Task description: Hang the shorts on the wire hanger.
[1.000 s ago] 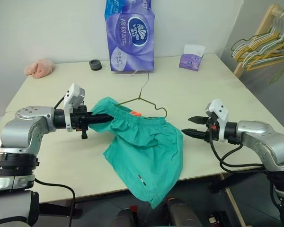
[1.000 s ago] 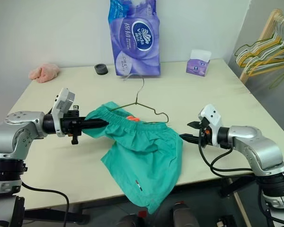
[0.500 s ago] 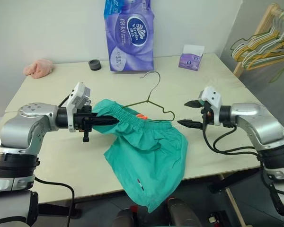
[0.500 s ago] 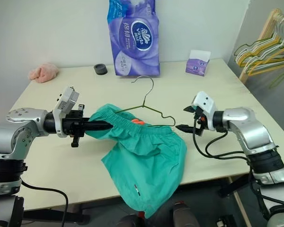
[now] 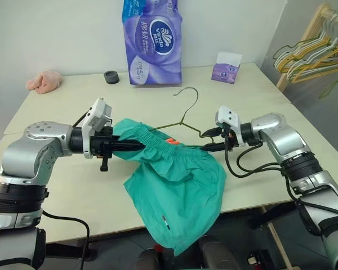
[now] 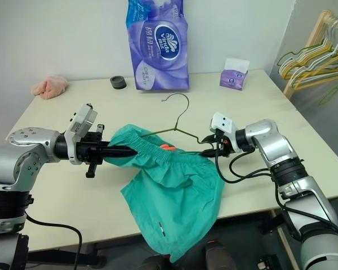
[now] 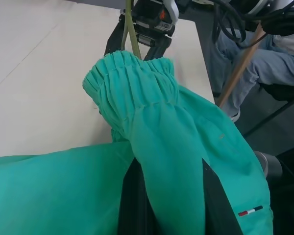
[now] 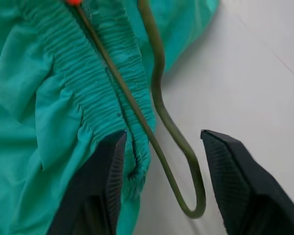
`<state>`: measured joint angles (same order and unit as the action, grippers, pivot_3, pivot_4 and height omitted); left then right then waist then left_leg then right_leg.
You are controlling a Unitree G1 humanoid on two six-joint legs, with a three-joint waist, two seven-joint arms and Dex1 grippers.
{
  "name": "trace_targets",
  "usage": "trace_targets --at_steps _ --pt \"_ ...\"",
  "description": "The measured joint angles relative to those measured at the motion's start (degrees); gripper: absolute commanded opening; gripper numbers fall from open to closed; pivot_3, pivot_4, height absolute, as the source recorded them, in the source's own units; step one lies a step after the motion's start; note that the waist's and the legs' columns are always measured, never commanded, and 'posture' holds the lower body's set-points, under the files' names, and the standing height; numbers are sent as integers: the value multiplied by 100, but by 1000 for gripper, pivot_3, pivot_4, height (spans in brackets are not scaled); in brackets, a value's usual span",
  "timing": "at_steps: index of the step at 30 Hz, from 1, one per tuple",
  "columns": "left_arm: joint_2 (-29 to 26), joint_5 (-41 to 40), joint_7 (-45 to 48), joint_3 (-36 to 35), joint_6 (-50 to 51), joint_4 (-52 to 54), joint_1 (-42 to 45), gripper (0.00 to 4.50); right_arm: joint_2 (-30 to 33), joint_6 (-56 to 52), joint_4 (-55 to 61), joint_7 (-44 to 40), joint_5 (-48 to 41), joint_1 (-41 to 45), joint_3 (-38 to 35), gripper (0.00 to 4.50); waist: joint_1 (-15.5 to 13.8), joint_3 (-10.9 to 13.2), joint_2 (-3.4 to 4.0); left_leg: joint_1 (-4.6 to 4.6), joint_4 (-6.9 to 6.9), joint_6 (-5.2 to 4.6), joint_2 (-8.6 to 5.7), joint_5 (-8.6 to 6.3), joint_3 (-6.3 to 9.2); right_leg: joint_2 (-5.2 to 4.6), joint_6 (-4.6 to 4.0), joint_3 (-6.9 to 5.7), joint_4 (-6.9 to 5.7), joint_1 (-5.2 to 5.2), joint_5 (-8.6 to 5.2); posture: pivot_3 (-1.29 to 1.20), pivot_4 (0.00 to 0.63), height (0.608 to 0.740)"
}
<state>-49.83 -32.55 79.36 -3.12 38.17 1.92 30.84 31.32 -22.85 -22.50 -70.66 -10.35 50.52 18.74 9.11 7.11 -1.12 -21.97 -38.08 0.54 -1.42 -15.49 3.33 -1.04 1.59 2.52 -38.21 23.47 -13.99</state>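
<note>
Two grippers: left (image 5: pixel 136 145) clenches teal-green fabric shorts (image 5: pixel 180 191); right fingers (image 8: pixel 235 191) released, straddling dark olive wire hanger's (image 8: pixel 159 93) corner.

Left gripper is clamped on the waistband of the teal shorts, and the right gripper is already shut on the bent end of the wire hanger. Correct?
Not quite. The left gripper is indeed clamped on the shorts at the waistband, but the right gripper is open: the right wrist view shows its two black fingers standing apart on either side of the wire hanger, whose bent end sits between them, not yet pinched.

Bright, even indoor light; soft shadows, sharp focus throughout.
</note>
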Motion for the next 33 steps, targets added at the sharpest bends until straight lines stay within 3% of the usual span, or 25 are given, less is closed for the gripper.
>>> trace_targets --at_steps 5,7,12,15,22,29,33 --pt "0 86 3 52 -201 1 -55 0 21 -316 300 -66 -43 -18 -155 442 3 0 0 -3 0 0 -1 0 2 -2 0 0 1 2 0 -161 56 740" --pt "-24 165 -9 52 -329 -23 -51 0 118 -452 550 -228 -99 -104 -158 21 2 0 0 -3 0 0 -1 0 4 -2 0 0 1 1 0 -164 56 740" --pt "-5 356 -70 56 -530 -79 -38 0 211 -827 1006 -312 -238 -384 -188 21 25 -1 0 -3 0 0 -1 -1 5 -2 0 -1 0 2 0 -167 58 740" --pt "121 499 -289 110 -544 -341 77 664 228 -983 1168 -288 -259 -487 -200 0 23 -1 0 -3 -1 0 -1 0 6 -2 0 -3 -1 1 0 -169 60 740" --pt "175 878 -413 164 -1202 -529 63 2837 221 -1306 1536 -97 -420 -547 -380 0 38 -1 0 -6 0 0 -1 -1 6 -3 0 -1 -1 6 0 -166 62 740" --pt "395 984 -1144 -211 -1515 -1401 402 2837 272 -1790 1981 129 -592 -763 -459 0 23 -2 0 -11 -4 0 -2 -1 7 -6 0 -3 -2 8 0 -162 63 740" --pt "126 812 -1093 -529 -1411 -1565 497 2837 387 -2097 2284 234 -676 -873 -460 0 35 -2 0 -10 1 0 -2 -1 9 -6 0 -4 -2 9 0 -157 64 740"
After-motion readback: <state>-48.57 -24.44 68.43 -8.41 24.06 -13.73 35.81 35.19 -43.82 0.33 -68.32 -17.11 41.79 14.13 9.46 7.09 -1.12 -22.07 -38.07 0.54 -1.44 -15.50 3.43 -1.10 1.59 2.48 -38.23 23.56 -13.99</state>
